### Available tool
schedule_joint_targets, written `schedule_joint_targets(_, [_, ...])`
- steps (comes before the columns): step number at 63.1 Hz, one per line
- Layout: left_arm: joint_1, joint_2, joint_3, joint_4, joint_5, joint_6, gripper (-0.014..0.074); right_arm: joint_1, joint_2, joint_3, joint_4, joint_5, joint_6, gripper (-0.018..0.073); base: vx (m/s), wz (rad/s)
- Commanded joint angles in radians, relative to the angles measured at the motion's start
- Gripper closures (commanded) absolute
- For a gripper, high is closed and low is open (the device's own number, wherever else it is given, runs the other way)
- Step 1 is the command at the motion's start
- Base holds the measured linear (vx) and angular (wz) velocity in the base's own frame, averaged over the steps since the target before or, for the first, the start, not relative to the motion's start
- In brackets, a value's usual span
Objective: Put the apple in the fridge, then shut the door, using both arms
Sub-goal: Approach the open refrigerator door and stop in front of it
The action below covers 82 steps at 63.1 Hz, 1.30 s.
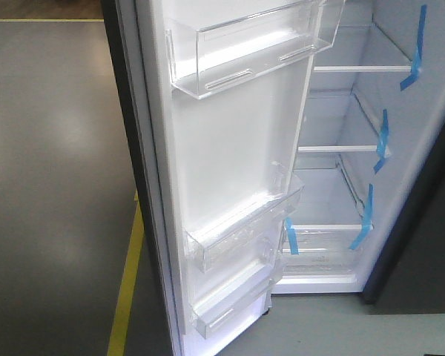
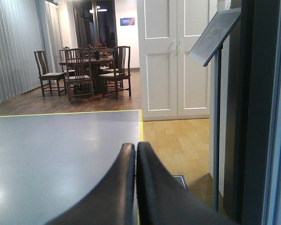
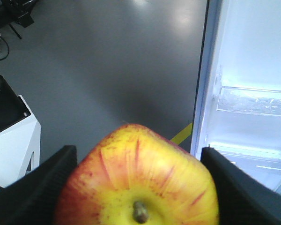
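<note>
The apple (image 3: 140, 178), red-streaked with a yellow patch round its stem, fills the bottom of the right wrist view, stem toward the camera. My right gripper (image 3: 138, 157) is shut on it, one black finger on each side. Right of it stands the door (image 3: 243, 70), open, its white rear and a clear bin showing. The front view shows the door (image 1: 230, 148) swung wide, and the fridge (image 1: 341, 185) with lit glass shelves and blue tape. No arm shows there. My left gripper (image 2: 136, 150) is shut on nothing, low over the grey floor.
A yellow floor line (image 1: 126, 289) runs past the door's foot. A dark grey panel (image 1: 423, 245) flanks the fridge on the right. White-cased equipment (image 3: 9, 136) stands to the left. Dining chairs (image 2: 91, 70), white double doors (image 2: 175, 56) and a slanted sign (image 2: 213, 35) lie ahead of the left wrist.
</note>
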Motion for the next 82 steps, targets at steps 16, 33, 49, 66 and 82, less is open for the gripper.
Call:
schedule_joint_targets(16, [-0.003, -0.015, 0.022, 0.000, -0.077, -0.010, 0.0603, 0.001, 0.010, -0.024, 0.053, -0.052, -0.005, 0.0190, 0.07, -0.03])
schedule_joint_targets(33, [-0.003, -0.015, 0.022, 0.000, -0.077, -0.010, 0.0603, 0.001, 0.010, -0.024, 0.053, -0.052, -0.005, 0.0190, 0.06, -0.01])
schedule_joint_targets(49, [-0.003, -0.015, 0.022, 0.000, -0.077, -0.010, 0.0603, 0.001, 0.010, -0.024, 0.053, -0.052, -0.005, 0.0190, 0.06, -0.01])
schedule_joint_targets(66, [-0.003, -0.015, 0.022, 0.000, -0.077, -0.010, 0.0603, 0.001, 0.010, -0.024, 0.053, -0.052, -0.005, 0.0190, 0.05, -0.01])
schedule_joint_targets(82, [-0.003, -0.015, 0.022, 0.000, -0.077, -0.010, 0.0603, 0.001, 0.010, -0.024, 0.053, -0.052, -0.005, 0.0190, 0.04, -0.02])
